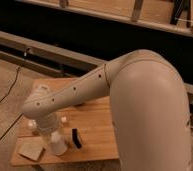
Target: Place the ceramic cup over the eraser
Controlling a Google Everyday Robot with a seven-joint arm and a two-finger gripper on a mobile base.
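Ceramic cup [58,144] is standing on the wooden table [97,132], just left of the black eraser [76,138] and not touching it. Gripper [49,131] is hanging at the cup's top; grip state cannot be told.
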